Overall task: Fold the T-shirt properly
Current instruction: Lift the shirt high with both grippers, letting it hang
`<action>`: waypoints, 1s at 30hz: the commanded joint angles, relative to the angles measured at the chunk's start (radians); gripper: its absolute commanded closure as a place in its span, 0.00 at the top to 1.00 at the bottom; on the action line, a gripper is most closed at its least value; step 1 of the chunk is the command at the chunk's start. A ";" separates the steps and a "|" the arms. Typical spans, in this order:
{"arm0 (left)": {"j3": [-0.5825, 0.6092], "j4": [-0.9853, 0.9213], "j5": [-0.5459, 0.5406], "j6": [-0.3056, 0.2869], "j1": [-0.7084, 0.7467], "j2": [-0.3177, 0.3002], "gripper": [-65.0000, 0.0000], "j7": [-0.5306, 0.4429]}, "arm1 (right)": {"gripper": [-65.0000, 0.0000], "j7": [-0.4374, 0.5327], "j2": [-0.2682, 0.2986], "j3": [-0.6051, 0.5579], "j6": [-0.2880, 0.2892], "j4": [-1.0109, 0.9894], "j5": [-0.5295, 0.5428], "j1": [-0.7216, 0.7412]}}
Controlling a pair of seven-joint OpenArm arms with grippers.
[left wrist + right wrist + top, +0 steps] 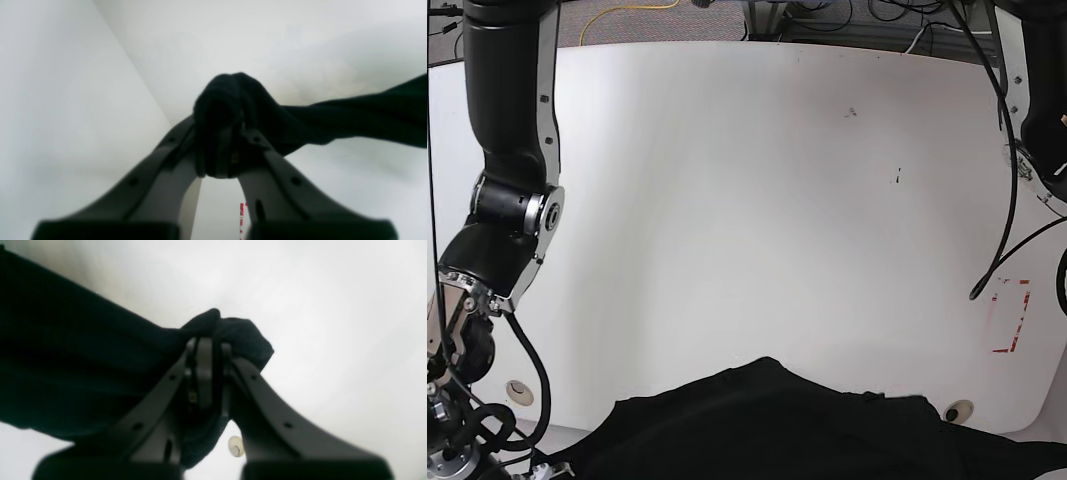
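Note:
The black T-shirt (777,430) hangs stretched across the bottom of the base view, in front of the table's near edge, with a small peak in the middle. My left gripper (227,140) is shut on a bunched corner of the T-shirt (367,116), which runs off to the right, taut and off the table. My right gripper (211,350) is shut on another bunched corner of the T-shirt (66,356), which spreads to the left. The base view shows neither gripper's fingers, only the arms at its sides.
The white table (747,200) fills the base view. A red corner marking (1012,320) lies near its right edge, beside a hanging black cable (1002,200). Small round fittings (954,411) sit near the front edge. My right arm (512,200) stands at the left.

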 commanded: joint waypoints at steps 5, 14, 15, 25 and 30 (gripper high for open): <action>0.029 -0.062 0.009 0.007 -0.028 -0.019 0.03 -0.022 | 0.00 0.015 0.015 0.005 -0.005 -0.022 -0.017 0.037; 0.022 -0.074 0.003 0.006 -0.028 -0.052 0.03 -0.022 | 0.00 0.015 0.016 0.008 -0.005 -0.028 -0.017 0.031; 0.022 -0.074 0.003 0.006 -0.028 -0.053 0.03 -0.022 | 0.00 0.015 0.016 0.008 -0.005 -0.028 -0.017 0.034; 0.029 -0.065 0.001 0.001 -0.027 -0.048 0.03 -0.022 | 0.00 0.015 0.015 0.010 -0.003 -0.027 -0.017 0.043; 0.022 -0.063 -0.001 -0.001 0.066 -0.009 0.03 -0.022 | 0.00 0.009 0.015 0.018 -0.003 0.026 -0.015 -0.050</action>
